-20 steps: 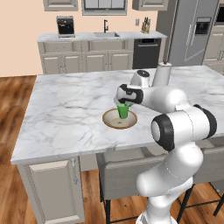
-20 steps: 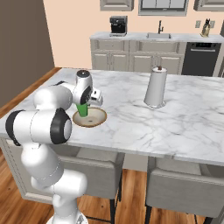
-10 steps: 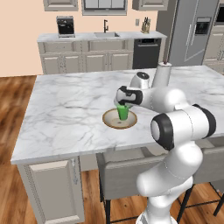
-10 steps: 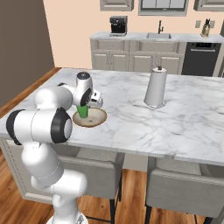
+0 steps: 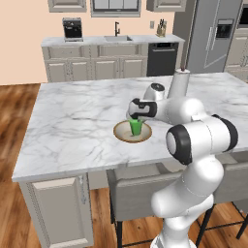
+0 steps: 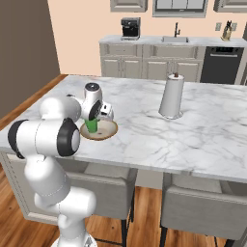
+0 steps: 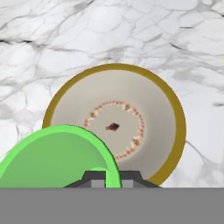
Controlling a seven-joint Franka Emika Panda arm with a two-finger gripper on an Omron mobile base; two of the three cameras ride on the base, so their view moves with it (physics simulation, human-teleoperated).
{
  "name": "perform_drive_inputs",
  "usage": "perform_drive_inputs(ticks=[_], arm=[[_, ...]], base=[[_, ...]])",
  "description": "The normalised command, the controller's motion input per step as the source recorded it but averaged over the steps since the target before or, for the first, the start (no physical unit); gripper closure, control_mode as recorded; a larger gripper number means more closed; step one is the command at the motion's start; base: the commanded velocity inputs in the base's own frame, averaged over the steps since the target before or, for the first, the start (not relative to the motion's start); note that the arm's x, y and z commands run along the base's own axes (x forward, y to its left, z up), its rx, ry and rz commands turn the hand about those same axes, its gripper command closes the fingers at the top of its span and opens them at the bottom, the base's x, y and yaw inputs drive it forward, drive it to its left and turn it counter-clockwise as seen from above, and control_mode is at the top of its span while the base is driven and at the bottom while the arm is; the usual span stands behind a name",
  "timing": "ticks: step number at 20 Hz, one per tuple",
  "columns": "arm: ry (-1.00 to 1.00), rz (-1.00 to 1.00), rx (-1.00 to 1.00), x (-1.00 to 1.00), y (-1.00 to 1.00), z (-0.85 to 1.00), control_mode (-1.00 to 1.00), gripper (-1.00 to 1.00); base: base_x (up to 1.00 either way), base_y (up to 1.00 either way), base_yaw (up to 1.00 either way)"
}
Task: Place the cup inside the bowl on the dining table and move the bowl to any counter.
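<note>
Gripper (image 5: 135, 117) clenched on cup (image 5: 135, 127) rim. Cup upright over bowl (image 5: 132, 132), near bowl's centre; whether its base touches bowl floor is unclear. Bowl on dining table (image 5: 77, 121), near front edge, paper towel roll (image 5: 178, 84) beyond bowl.
</note>
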Motion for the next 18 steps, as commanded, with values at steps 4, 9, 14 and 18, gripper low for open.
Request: perform_drive_inputs(ticks=[4, 9, 14, 18], arm=[[-0.02, 0.00, 0.00, 0.00, 0.00, -0.12, -1.00, 1.00], [-0.03, 0.00, 0.00, 0.00, 0.00, -0.12, -1.00, 1.00], [-0.04, 0.00, 0.00, 0.00, 0.00, -0.15, -1.00, 1.00], [-0.02, 0.00, 0.00, 0.00, 0.00, -0.16, -1.00, 1.00]], base=[[0.00, 0.00, 0.00], [0.00, 0.00, 0.00], [0.00, 0.00, 0.00], [0.00, 0.00, 0.00]])
